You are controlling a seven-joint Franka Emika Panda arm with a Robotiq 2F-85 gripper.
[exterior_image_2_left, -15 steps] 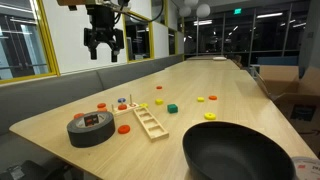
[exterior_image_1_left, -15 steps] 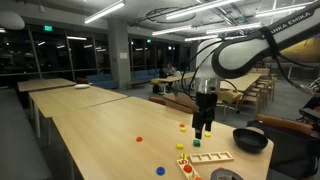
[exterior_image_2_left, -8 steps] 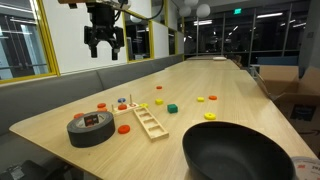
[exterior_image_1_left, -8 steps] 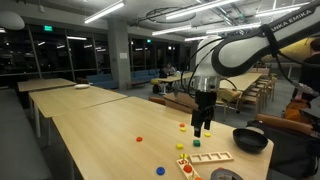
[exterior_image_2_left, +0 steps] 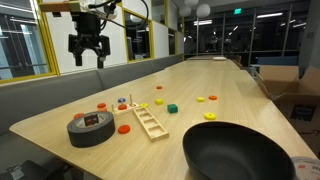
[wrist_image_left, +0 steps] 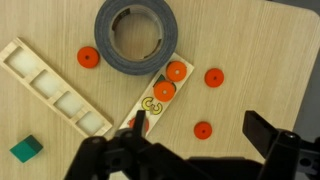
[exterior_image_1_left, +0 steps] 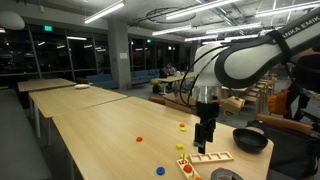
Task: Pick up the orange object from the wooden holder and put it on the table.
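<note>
The wooden holder [wrist_image_left: 158, 97] is a narrow light-wood strip, its far end beside a grey tape roll [wrist_image_left: 135, 35]. Two orange discs [wrist_image_left: 177, 71] sit on it, then a yellow printed number and a red piece near my left finger. Loose orange discs lie on the table [wrist_image_left: 250, 40], one [wrist_image_left: 203, 130] between my fingers. My gripper [wrist_image_left: 207, 146] is open and empty, hovering well above the table beside the holder. It also shows in both exterior views [exterior_image_1_left: 205, 147] [exterior_image_2_left: 88, 55].
An empty light-wood board with rectangular recesses [wrist_image_left: 55, 90] [exterior_image_2_left: 150, 122] lies beside the tape. A green cube [wrist_image_left: 27, 149] sits near it. A big black bowl [exterior_image_2_left: 240, 152] [exterior_image_1_left: 250, 139] stands at the table's end. Small coloured pieces dot the table.
The gripper has come down closer to the table and shifted sideways toward the tape roll and the wooden pieces. It stays open. Nothing on the table has moved.
</note>
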